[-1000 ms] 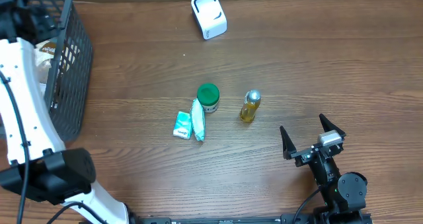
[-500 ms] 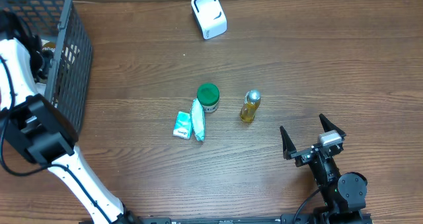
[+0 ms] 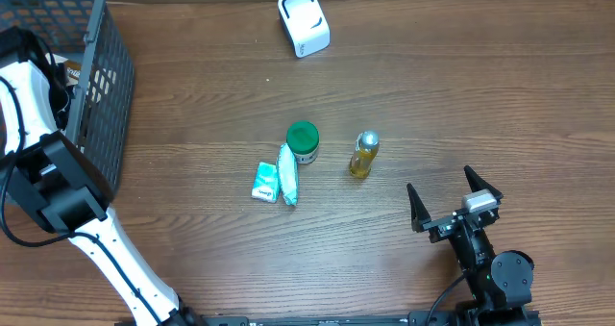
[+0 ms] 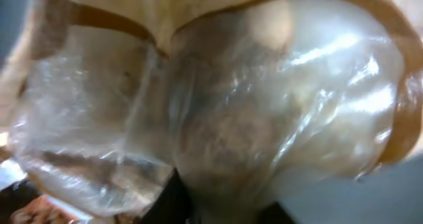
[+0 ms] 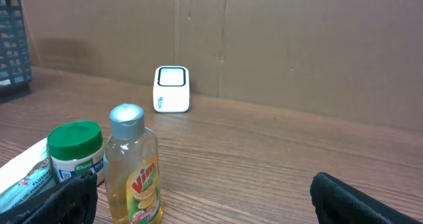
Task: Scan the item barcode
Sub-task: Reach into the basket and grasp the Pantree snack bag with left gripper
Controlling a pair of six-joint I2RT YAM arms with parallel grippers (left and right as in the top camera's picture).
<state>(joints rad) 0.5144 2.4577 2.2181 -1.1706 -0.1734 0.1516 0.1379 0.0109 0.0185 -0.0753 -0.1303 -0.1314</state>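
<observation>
A blurred, crinkled clear wrapper (image 4: 218,118) fills the left wrist view, too near to identify. Overhead, the black basket (image 3: 104,76) is cut off at the left edge, its contents largely hidden behind the left arm (image 3: 27,95).

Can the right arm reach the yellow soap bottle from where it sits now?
Probably yes. The right gripper stands open, facing the soap bottle, with only bare table between them. The green-lidded jar stands beside the bottle, apart from it, not in the path.
</observation>
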